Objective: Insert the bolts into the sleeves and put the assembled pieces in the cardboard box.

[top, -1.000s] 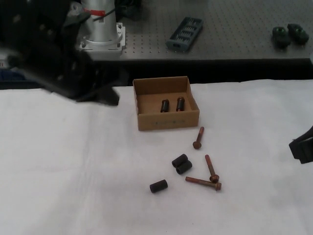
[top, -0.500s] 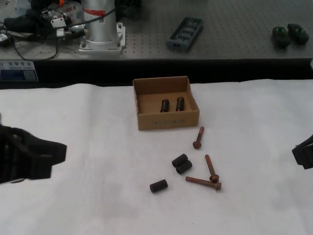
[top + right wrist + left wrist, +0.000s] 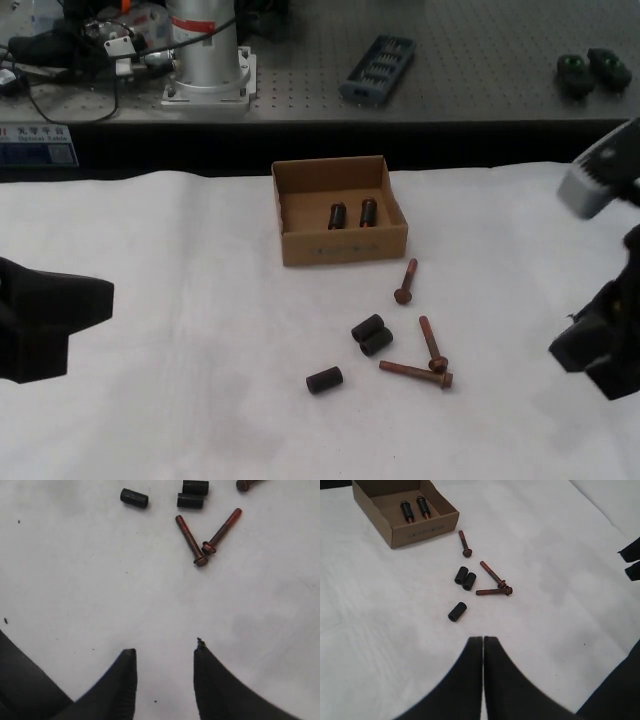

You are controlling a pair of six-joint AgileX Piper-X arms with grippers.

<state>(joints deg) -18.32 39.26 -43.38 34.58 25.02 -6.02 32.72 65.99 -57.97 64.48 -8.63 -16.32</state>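
The cardboard box (image 3: 345, 245) stands at mid bench with two assembled pieces (image 3: 352, 214) inside. In front of it on the white cloth lie three copper bolts (image 3: 405, 281) (image 3: 432, 344) (image 3: 415, 373) and three black sleeves, two side by side (image 3: 371, 335) and one apart (image 3: 324, 380). My left gripper (image 3: 483, 641) is shut and empty, hovering short of the lone sleeve (image 3: 457, 611). My right gripper (image 3: 165, 652) is open and empty, hovering short of two touching bolts (image 3: 189, 540). The left arm (image 3: 40, 315) sits at the left edge, the right arm (image 3: 600, 340) at the right.
Behind the cloth a perforated metal table carries a metal post base (image 3: 205, 70), a dark rack (image 3: 377, 65), cables and small dark parts (image 3: 593, 70). White cloth (image 3: 180, 300) stretches bare to the left and front of the parts.
The left arm swung from the back left down to the left edge near the front. The right arm came farther into view at the right.
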